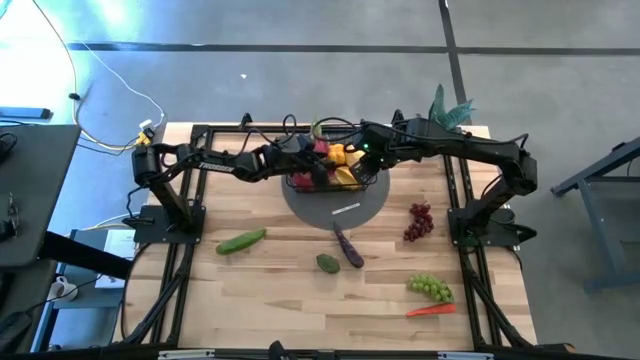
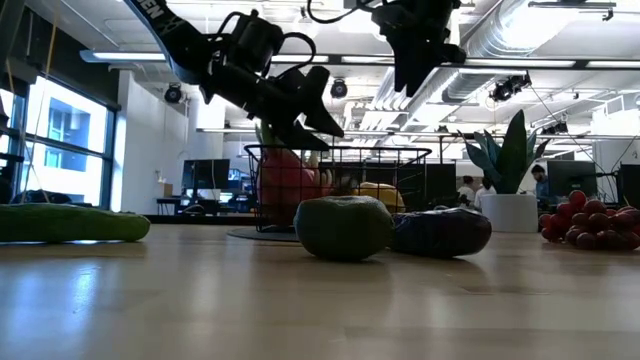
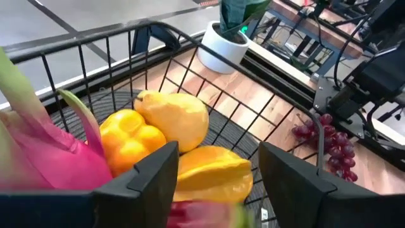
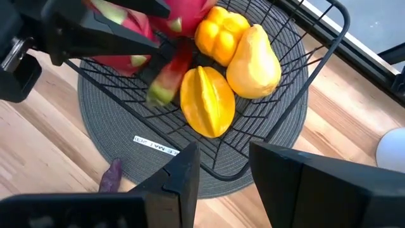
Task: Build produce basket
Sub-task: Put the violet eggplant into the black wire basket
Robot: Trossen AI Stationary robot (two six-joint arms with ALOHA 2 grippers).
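Note:
The black wire basket (image 4: 329,25) stands on a round grey mat (image 1: 335,208). In it lie a pink dragon fruit (image 3: 44,152), a yellow pepper (image 4: 221,31), a yellow pear-shaped fruit (image 4: 256,60) and an orange star fruit (image 4: 207,101). My left gripper (image 3: 218,155) reaches in over the basket's left rim and is open. A red chilli with a green stem (image 4: 169,73) shows blurred just below its fingers, above the basket floor. My right gripper (image 4: 221,155) hangs open and holds nothing, above the basket's right side (image 2: 415,70). My left gripper stands open right above the red chilli (image 3: 202,212), slanting down from the table's left. The chilli is blurred, and I cannot tell whether a finger touches it.
On the table in front of the mat lie a cucumber (image 1: 241,241), a dark green fruit (image 1: 328,262) and a purple eggplant (image 1: 348,247). To the right are red grapes (image 1: 419,221), green grapes (image 1: 429,288) and a carrot (image 1: 430,310). A potted plant (image 1: 450,108) stands at the far right.

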